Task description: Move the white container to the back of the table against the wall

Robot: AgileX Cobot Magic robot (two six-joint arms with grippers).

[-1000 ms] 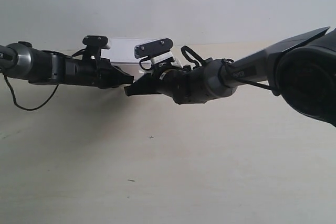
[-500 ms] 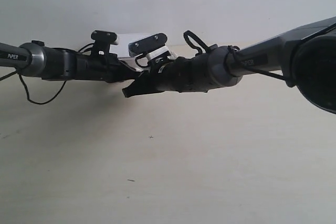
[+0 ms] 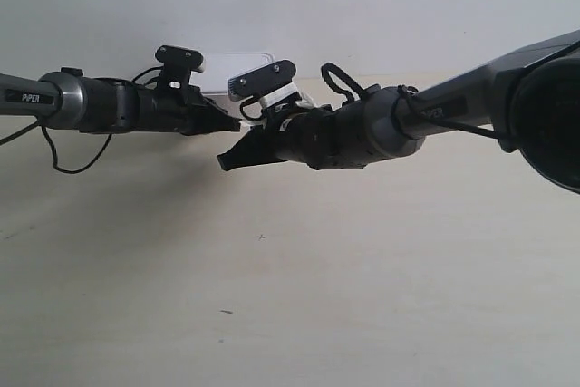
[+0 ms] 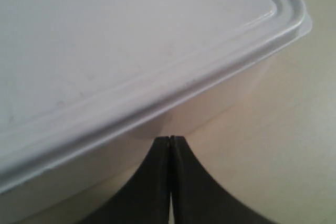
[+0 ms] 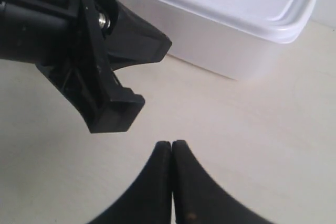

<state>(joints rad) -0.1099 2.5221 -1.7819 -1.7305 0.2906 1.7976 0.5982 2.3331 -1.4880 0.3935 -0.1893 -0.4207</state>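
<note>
As it lies lidded, white container, rimmed

My left hand, fingers pressed together, is nosed right up to the side wall of the white container under the overhanging lid, so that way ahead is blocked, though bare counter lies open round the container's rounded corner. My right hand, closed too, has open counter straight ahead as far as the container's wall, but my left hand crowds in close at one side. The container stands far back by the wall, any gap behind it hidden from me, and the wide near stretch of counter is free beneath both arms.
</note>
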